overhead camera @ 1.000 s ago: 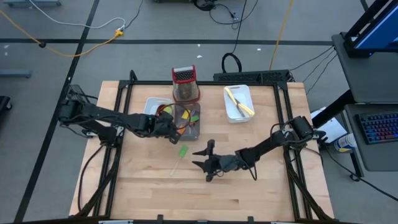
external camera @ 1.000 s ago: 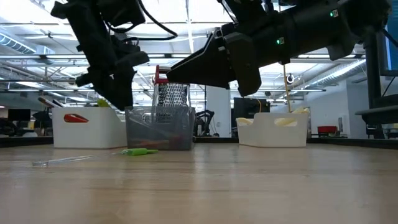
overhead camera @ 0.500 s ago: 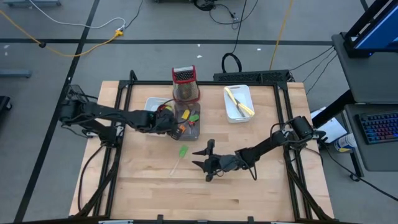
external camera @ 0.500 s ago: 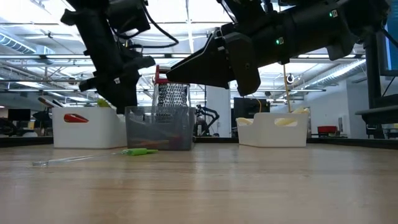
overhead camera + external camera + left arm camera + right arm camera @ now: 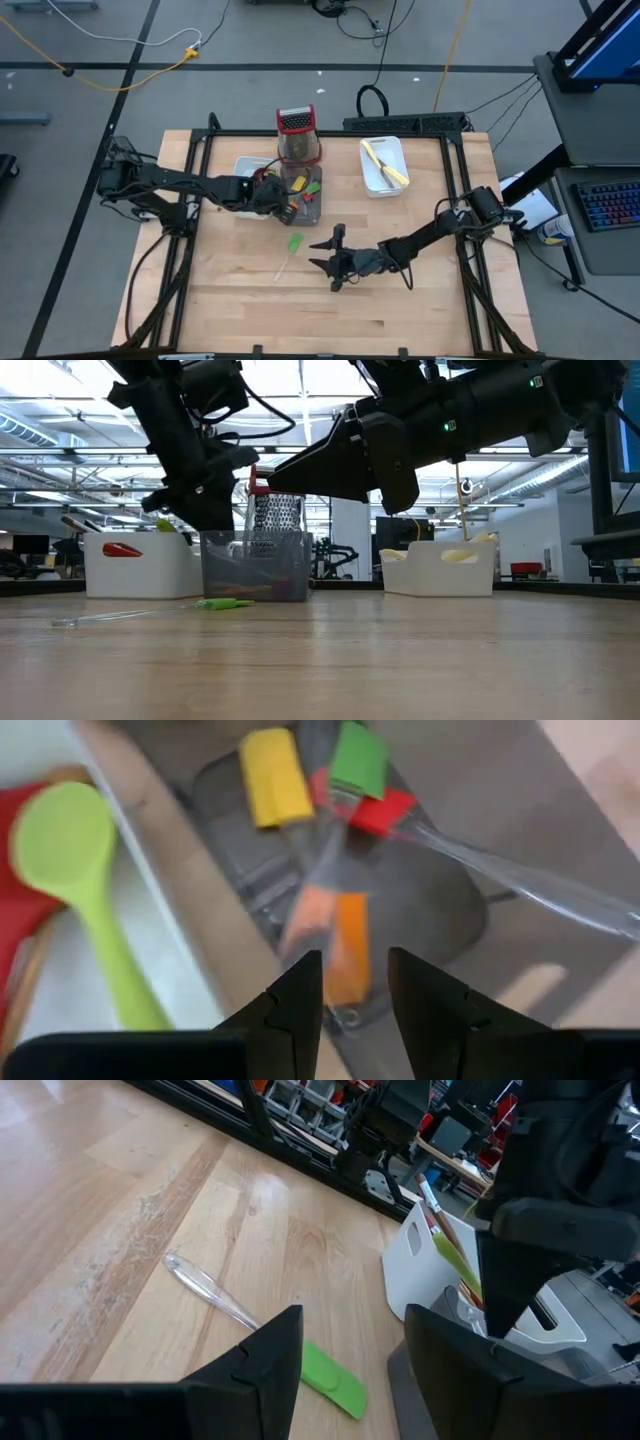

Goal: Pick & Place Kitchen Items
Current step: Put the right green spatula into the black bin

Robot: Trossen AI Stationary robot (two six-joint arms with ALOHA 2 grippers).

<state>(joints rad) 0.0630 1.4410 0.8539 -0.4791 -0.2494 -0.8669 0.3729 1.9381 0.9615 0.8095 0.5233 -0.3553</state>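
Left gripper [image 5: 283,200]: held above the grey tray [image 5: 318,212], fingers apart, nothing clamped; beneath it in the tray are seen an orange spatula [image 5: 348,946], a yellow spatula [image 5: 274,776], a red spatula [image 5: 377,812] and a small green spatula [image 5: 358,758]; a green spoon [image 5: 70,842] is lodged in the adjoining white tray [image 5: 243,166]. Right gripper [image 5: 334,258]: held over the bare table [image 5: 420,300], fingers apart, empty; a clear-handled green spatula [image 5: 291,247] is laid flat on the wood just beside it.

No text, label, brand, number or sign can be read on anything here.
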